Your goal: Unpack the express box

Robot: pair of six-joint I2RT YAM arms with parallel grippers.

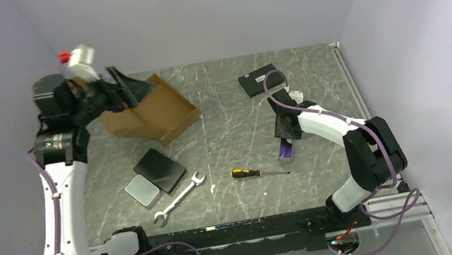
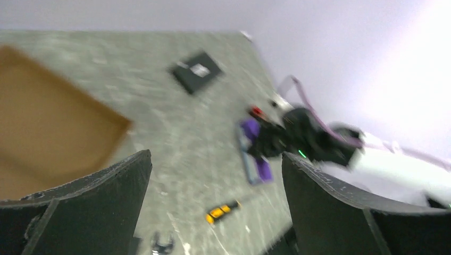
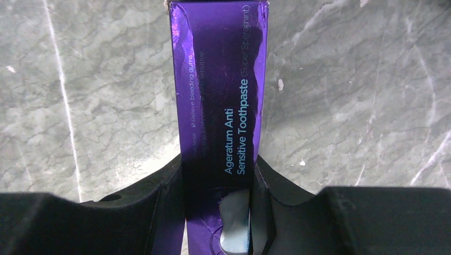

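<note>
The express box (image 1: 153, 115) is a brown cardboard mailer lying open at the back left; it also shows at the left edge of the left wrist view (image 2: 48, 138). My left gripper (image 1: 126, 88) hovers over the box's back left corner, open and empty (image 2: 215, 180); that view is blurred. My right gripper (image 1: 287, 130) is shut on a purple toothpaste box (image 3: 220, 95) and holds it low over the table right of centre. The purple box also shows in the top view (image 1: 286, 151) and in the left wrist view (image 2: 255, 151).
A small black labelled box (image 1: 261, 79) lies at the back. A dark grey slab (image 1: 159, 169) and a grey tin (image 1: 142, 191) lie in front of the express box. A wrench (image 1: 180, 198) and a yellow-black screwdriver (image 1: 248, 173) lie near the front.
</note>
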